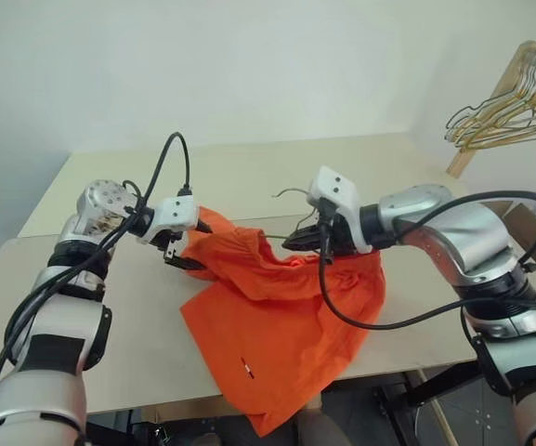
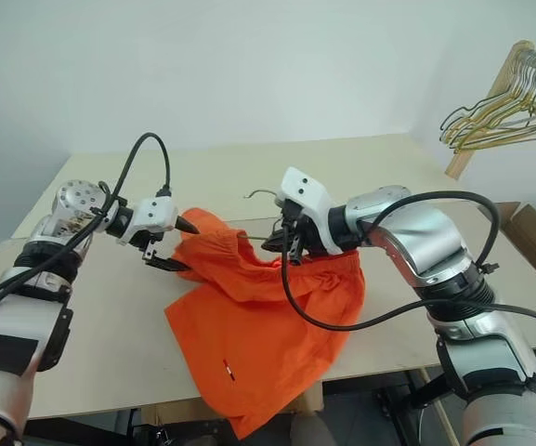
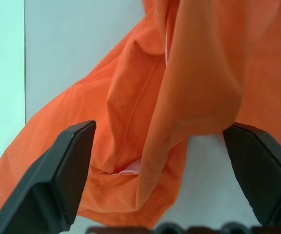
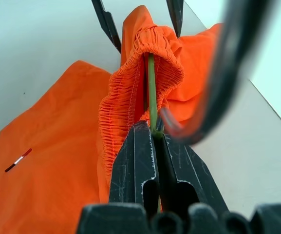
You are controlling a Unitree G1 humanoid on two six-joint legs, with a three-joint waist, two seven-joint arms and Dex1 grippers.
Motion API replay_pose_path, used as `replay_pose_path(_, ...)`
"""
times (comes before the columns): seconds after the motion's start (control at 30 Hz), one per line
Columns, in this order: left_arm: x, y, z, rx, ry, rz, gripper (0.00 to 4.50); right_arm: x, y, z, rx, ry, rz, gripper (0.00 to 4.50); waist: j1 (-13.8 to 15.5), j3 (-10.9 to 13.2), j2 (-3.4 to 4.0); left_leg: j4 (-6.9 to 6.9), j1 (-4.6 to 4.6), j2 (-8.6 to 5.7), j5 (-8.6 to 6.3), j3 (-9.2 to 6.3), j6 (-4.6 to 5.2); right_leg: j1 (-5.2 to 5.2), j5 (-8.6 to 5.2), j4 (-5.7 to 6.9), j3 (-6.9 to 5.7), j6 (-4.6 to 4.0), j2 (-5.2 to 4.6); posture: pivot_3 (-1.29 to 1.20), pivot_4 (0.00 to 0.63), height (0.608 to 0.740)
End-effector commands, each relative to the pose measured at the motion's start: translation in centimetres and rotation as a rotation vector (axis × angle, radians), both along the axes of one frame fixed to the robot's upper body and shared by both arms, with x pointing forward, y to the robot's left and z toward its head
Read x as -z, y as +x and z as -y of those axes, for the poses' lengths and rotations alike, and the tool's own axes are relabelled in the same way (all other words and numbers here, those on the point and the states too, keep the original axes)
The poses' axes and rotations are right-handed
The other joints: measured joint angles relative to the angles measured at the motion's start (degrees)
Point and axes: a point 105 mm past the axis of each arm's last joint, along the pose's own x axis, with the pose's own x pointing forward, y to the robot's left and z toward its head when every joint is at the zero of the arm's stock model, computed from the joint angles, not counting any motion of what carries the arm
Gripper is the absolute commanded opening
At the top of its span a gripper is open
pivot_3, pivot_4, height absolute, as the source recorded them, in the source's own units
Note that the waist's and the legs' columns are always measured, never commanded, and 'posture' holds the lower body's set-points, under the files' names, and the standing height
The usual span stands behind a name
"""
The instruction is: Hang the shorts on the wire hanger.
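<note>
My right gripper (image 4: 152, 134) was clamped on the wire hanger (image 4: 151, 87), threaded into the shorts (image 1: 277, 316) waistband above the table (image 1: 249, 177). My left gripper (image 2: 170, 243) stood spread wide beside the fabric, gripping nothing.

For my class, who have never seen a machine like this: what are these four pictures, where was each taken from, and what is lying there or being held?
It is a humanoid robot with two arms, each ending in two black fingers. The two wide pictures come from cameras in its head, looking down over the arms. The two close-ups come from cameras on the wrists, looking along the fingers.

On the pale table lie orange shorts, partly hanging over the near edge. The right gripper is shut on a thin green wire hanger, whose wire runs inside the gathered waistband. The left gripper is open beside the shorts, holding nothing. A bunch of hangers hangs on a wooden rack at the far right.
</note>
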Motion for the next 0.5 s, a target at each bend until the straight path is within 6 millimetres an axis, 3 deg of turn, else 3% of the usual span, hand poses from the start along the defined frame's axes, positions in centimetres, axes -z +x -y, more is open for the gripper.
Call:
replay_pose_path(0.03, -0.51, 0.45, 0.22, 0.000, 0.003, 0.037, 3.34, -2.16, -0.11, 0.38, -0.005, 0.036, 0.076, 0.00, -0.03, 0.00, 0.00, 0.00, 0.00, 0.00, 0.00, 0.00, 0.00, 0.00, 0.00, -0.01, 0.00, 0.00, 0.00, -0.17, 0.000, 0.740)
replay_pose_path(0.37, -0.94, 0.77, 0.58, -0.009, -0.044, 0.067, 0.01, -2.22, -0.29, 0.73, 0.001, 0.036, 0.068, 0.00, -0.50, 0.00, 0.00, 0.00, 0.00, 0.00, 0.00, -0.01, 0.00, 0.00, 0.00, 0.00, 0.00, 0.00, 0.00, -0.17, 0.000, 0.740)
replay_pose_path(0.5, -1.50, 1.18, 0.02, -0.055, -0.067, 0.097, 0.01, -2.18, -0.41, 0.89, -0.005, 0.029, 0.064, 0.00, -0.62, 0.00, 0.00, 0.00, 0.00, 0.00, 0.00, -0.02, 0.00, 0.00, 0.00, 0.01, 0.00, 0.00, 0.00, -0.16, 0.000, 0.740)
